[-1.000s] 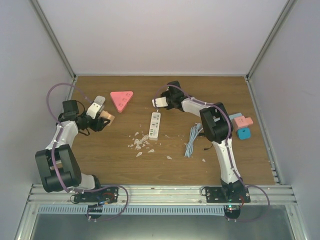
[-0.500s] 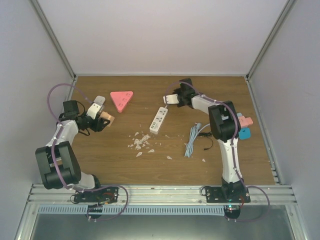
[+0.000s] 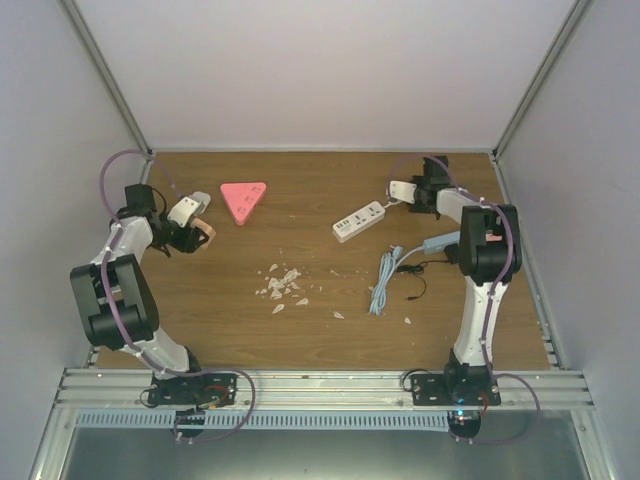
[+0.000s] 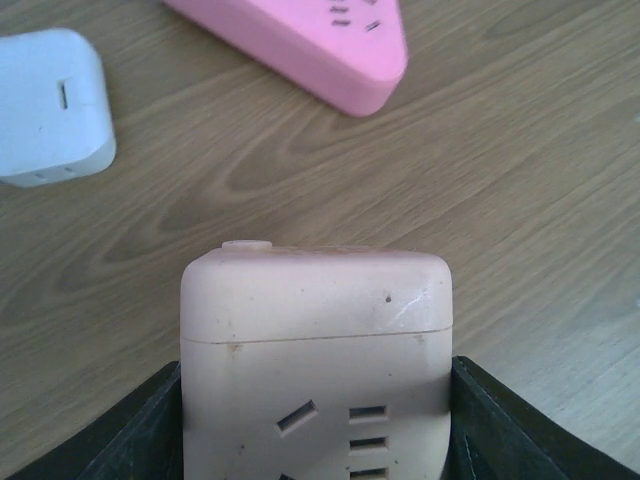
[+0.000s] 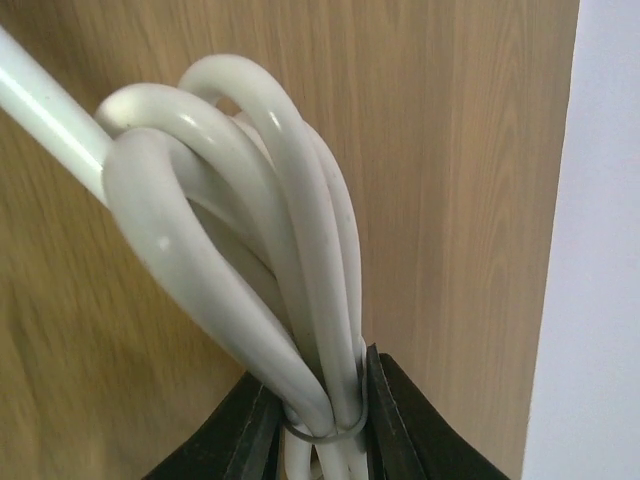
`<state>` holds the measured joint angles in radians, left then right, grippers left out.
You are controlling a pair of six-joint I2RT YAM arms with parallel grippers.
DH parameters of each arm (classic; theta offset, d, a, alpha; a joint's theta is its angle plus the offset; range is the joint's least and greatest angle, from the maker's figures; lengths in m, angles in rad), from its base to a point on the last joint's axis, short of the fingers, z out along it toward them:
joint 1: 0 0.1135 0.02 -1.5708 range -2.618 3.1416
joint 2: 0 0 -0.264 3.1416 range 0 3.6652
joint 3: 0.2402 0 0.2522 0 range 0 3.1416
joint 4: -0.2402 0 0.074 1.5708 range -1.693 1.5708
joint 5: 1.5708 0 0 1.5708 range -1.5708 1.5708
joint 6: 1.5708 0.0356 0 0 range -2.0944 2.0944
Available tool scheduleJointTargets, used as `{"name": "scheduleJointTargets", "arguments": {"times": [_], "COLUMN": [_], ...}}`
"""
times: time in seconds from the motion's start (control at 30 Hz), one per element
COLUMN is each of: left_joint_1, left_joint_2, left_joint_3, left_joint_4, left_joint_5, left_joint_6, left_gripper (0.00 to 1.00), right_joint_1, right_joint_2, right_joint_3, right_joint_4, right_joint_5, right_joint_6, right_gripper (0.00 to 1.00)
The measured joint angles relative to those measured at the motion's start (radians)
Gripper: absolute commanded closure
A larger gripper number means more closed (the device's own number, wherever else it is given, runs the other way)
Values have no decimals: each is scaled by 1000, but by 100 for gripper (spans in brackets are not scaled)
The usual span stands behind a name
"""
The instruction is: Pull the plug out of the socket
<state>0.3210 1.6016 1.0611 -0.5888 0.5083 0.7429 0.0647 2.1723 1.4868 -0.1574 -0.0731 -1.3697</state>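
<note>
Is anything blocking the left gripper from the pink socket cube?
Nothing visible does. The pink socket cube sits directly between the fingers of the left gripper, which touch both its sides. The white block lies apart on the table.

1. Matt wood with visible grain: table top [image 4: 520, 190].
2. Matt plastic, faintly scuffed: pink cube socket [image 4: 315, 320].
3. Smooth, glossy plastic sheath: white cable bundle [image 5: 180, 250].
4. Smooth plastic: pink triangular power strip [image 4: 300, 40].

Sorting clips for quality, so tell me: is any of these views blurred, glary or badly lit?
Top view: even, soft light, sharp throughout. Left wrist: the pink socket is crisp, without glare. Right wrist: bright glare streaks on the white cable, and the wood at lower left is smeared, probably by motion.
</note>
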Motion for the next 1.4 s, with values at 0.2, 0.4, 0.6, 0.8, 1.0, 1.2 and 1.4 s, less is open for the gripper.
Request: {"name": "scheduleJointTargets", "arguments": {"times": [0.2,0.4,0.6,0.8,1.0,1.2,1.4], "left_joint_1": [6,10,11,11,2,-82,-335], "left_joint_2": [118,206,219,219,172,19,-83], "left_joint_3": [115,155,175,175,175,176,177], "left_joint_4": [-78,-105,-108,-104,-108,-109,-110], "left_joint_5": [-87,-149,-169,-191,-192,-176,-112], "left_joint_6": [19,17,16,18,14,17,-16], "left_gripper": [73,64,31,1,1,1,1], "right_joint_1": [-93,-156,-195,-206,-208,-210,-213], "right_joint_2": [-38,-64,-84,-112,-185,-304,-428], "right_joint_3": [-51,-88,-103,-103,-87,-73,-116], "right_joint_4": [-1,-1,-34,-137,-252,-343,-417], "right_joint_5": [8,9,9,-9,-79,-174,-254], "right_joint_6": [51,81,100,132,162,171,160], "right_gripper": [87,81,53,26,15,10,10]}}
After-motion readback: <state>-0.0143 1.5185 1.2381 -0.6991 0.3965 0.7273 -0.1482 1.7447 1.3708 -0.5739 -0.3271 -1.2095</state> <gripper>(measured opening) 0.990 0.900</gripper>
